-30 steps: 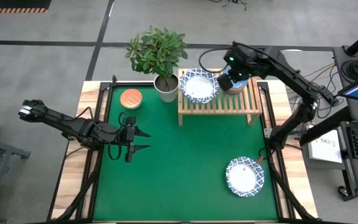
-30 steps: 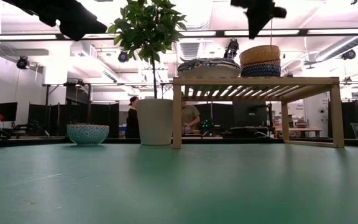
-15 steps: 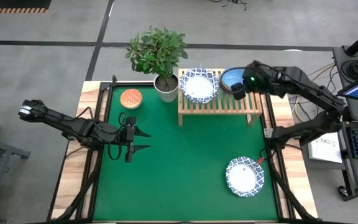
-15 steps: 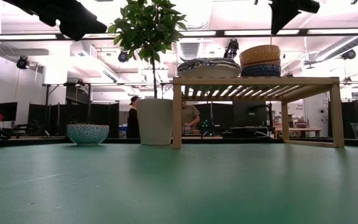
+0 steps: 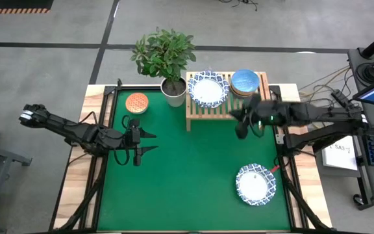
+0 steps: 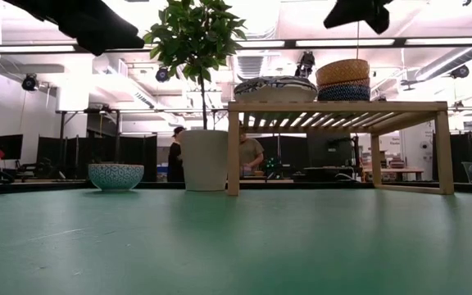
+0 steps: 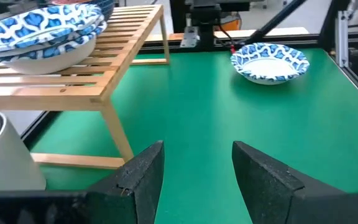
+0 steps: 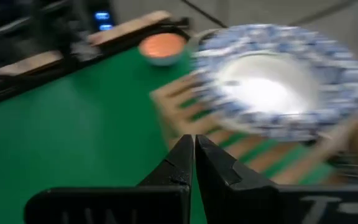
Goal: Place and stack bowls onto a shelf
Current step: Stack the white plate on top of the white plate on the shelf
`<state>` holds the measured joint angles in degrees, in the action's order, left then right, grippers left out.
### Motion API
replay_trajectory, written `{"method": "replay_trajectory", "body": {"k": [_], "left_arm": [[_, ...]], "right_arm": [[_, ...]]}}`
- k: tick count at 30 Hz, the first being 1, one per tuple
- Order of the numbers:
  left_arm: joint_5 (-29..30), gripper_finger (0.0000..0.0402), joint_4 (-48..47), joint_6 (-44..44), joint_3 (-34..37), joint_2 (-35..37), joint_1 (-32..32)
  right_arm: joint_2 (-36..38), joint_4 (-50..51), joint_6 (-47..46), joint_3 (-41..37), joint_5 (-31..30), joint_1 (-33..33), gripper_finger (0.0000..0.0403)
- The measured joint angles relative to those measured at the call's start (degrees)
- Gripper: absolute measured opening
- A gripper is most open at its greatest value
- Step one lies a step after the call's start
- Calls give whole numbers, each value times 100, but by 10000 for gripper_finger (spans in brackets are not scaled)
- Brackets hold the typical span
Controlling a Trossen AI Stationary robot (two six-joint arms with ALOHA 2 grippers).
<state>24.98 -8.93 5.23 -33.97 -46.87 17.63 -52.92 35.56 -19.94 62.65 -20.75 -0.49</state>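
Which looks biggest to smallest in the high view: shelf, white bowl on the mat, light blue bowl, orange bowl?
1. shelf, clearly the largest footprint.
2. white bowl on the mat.
3. light blue bowl, topping the small stack on the shelf.
4. orange bowl; only slightly smaller than the light blue one, which sits higher and nearer the camera, so that order is unsure.

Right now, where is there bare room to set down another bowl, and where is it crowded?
Free: the green mat between the left gripper and the lone white bowl. Crowded: the shelf top, filled by a white bowl stack and small-bowl stack.
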Motion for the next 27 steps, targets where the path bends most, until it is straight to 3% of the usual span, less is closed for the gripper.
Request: {"method": "replay_trajectory", "body": {"k": [3,10,13,17,27], "left_arm": [[8,173,-2,64,1,0,0],[7,173,-2,454,1,0,0],[6,173,-2,625,1,0,0],[8,173,4,679,1,0,0],[8,173,44,730,1,0,0]], "right_arm": [[23,-389,0,-394,94,646,9],[-96,-312,-328,-740,1108,1647,9],[-175,35,-288,-759,1406,1786,9],[-435,459,-208,-765,1174,1811,9],[-1788,1688,-218,-666,1629,1864,10]]}}
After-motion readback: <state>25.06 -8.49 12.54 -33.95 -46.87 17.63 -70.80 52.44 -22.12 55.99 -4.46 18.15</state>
